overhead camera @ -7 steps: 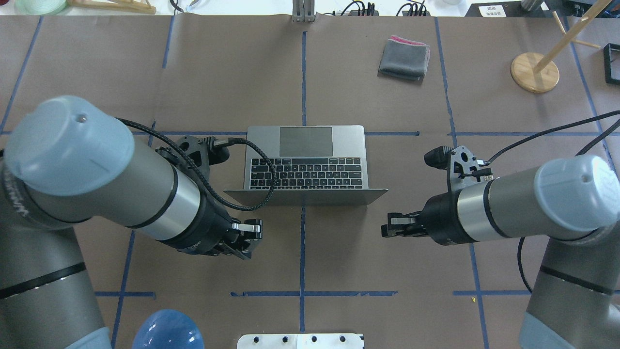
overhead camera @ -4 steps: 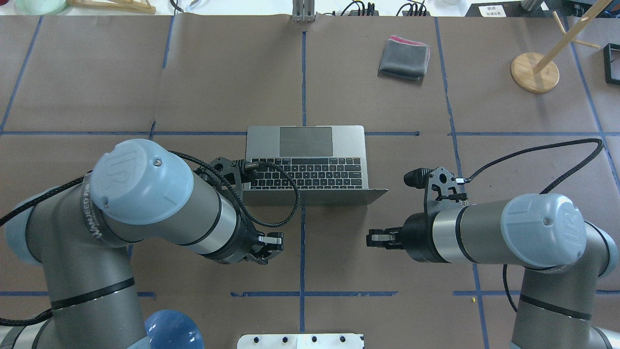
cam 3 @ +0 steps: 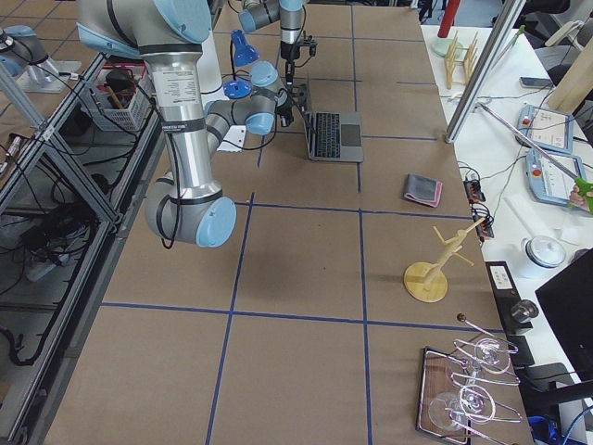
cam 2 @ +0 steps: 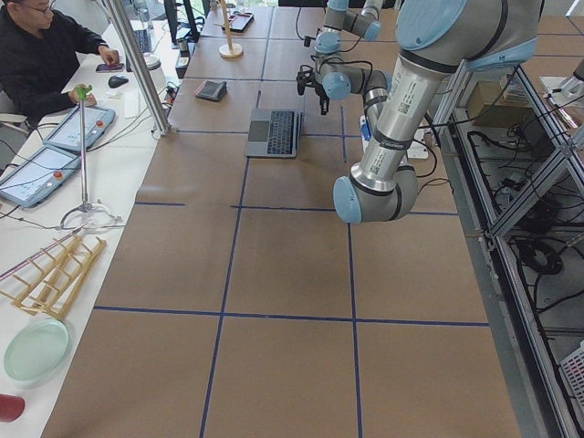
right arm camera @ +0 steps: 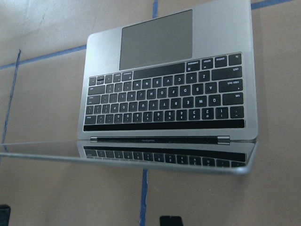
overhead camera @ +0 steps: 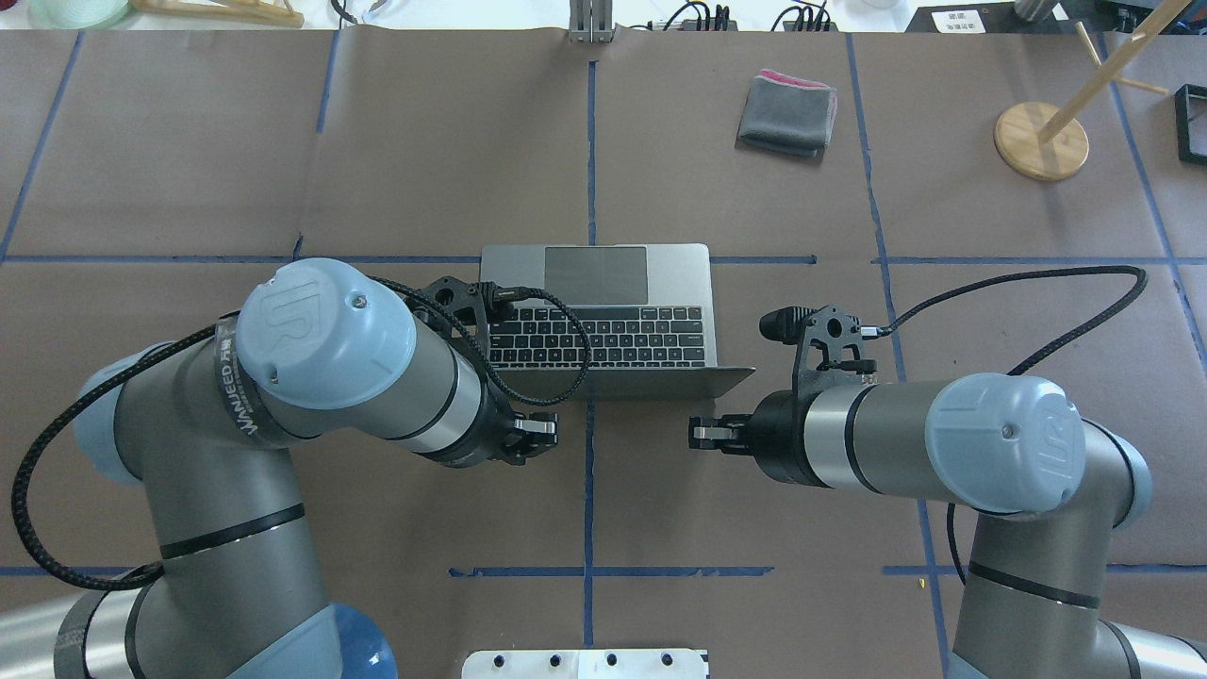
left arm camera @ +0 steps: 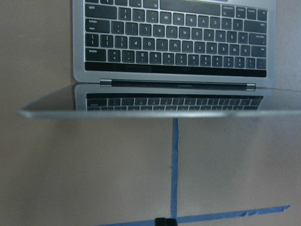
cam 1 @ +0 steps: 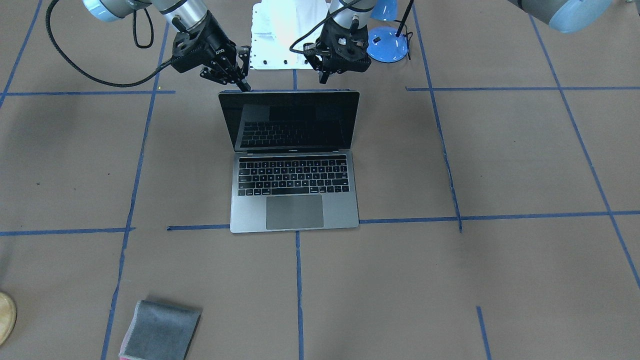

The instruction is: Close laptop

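Note:
The laptop [overhead camera: 675, 277] stands open at the middle of the table, with its lid upright and tilted toward the robot and its black screen facing away [cam 1: 295, 122]. It also shows in both wrist views [left arm camera: 174, 47] [right arm camera: 169, 94]. My left gripper [overhead camera: 545, 432] is shut and empty, just behind the lid's top edge on the left; in the front-facing view it [cam 1: 321, 76] is at the right. My right gripper [overhead camera: 698, 434] is shut and empty behind the lid's right part, and its tip [cam 1: 245, 86] hangs close to the lid's corner.
A folded grey cloth with a pink edge [overhead camera: 787, 115] lies at the far right. A wooden stand [overhead camera: 1040, 140] is further right. A white plate [overhead camera: 585, 663] and a blue lamp base [cam 1: 385, 45] sit at the robot's side. An operator [cam 2: 46, 55] sits beyond the table.
Both arms have swung inward, and both grippers are closer to the table's centre line behind the lid. The laptop has not moved and its lid angle is the same.

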{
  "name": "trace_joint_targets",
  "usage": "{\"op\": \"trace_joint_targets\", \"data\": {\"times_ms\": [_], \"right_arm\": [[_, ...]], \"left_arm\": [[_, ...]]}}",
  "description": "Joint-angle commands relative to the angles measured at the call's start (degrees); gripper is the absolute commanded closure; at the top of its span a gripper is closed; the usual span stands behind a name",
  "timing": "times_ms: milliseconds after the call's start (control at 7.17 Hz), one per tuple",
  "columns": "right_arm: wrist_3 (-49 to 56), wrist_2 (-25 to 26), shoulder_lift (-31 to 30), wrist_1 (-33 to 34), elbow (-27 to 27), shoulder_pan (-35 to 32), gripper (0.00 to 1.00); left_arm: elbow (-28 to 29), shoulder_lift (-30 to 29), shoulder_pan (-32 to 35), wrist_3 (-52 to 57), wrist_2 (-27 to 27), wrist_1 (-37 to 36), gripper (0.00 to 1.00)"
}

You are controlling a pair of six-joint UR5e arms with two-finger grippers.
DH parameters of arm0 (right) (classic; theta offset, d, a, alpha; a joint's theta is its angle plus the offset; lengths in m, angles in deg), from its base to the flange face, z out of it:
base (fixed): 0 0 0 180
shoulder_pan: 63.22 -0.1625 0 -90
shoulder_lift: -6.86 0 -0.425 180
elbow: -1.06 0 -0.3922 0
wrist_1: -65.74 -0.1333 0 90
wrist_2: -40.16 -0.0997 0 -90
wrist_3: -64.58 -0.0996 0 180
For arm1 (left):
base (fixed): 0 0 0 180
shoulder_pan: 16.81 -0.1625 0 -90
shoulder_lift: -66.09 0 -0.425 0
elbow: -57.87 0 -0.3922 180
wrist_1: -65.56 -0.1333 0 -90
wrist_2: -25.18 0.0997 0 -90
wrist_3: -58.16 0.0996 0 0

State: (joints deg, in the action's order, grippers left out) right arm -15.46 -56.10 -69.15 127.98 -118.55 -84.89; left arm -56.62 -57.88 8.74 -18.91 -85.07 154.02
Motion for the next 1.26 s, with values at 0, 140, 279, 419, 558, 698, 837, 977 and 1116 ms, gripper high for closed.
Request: {"op": "trace_joint_targets", "data": {"times_ms": [0,140,279,419,558,698,837,977,1116], "right_arm": [[0.4,1.1,3.6,0.1,3.4,-2.8,0.99],[0.4,1.1,5.9,0.0,4.8,-4.6,0.99],[0.4,1.0,7.7,0.1,6.3,-5.9,0.99],[0.4,0.8,9.2,0.1,8.0,-7.4,0.99],[0.5,0.7,10.6,0.0,10.5,-9.0,0.99],[1.1,0.5,12.8,-0.1,14.2,-10.3,0.99],[1.3,0.5,15.1,-0.1,18.1,-11.0,0.99],[1.8,0.5,16.1,-0.2,20.8,-11.5,1.00],[2.8,0.3,16.2,-0.3,22.6,-11.6,1.00]], "left_arm": [[3.8,-0.7,3.4,0.2,0.1,4.7,1.00],[5.9,-2.3,5.2,0.1,0.0,4.7,1.00],[8.6,-4.4,7.0,0.1,-0.1,5.0,1.00],[9.6,-5.1,8.2,1.0,-0.2,5.4,1.00],[10.7,-5.2,9.2,2.1,-0.3,5.4,1.00],[12.9,-6.2,9.5,2.8,-0.3,5.7,1.00],[15.6,-7.0,9.6,2.8,-0.2,8.3,1.00],[17.9,-7.2,10.0,2.8,-0.3,10.2,1.00],[19.6,-7.2,10.0,3.1,-0.2,11.5,1.00]]}}
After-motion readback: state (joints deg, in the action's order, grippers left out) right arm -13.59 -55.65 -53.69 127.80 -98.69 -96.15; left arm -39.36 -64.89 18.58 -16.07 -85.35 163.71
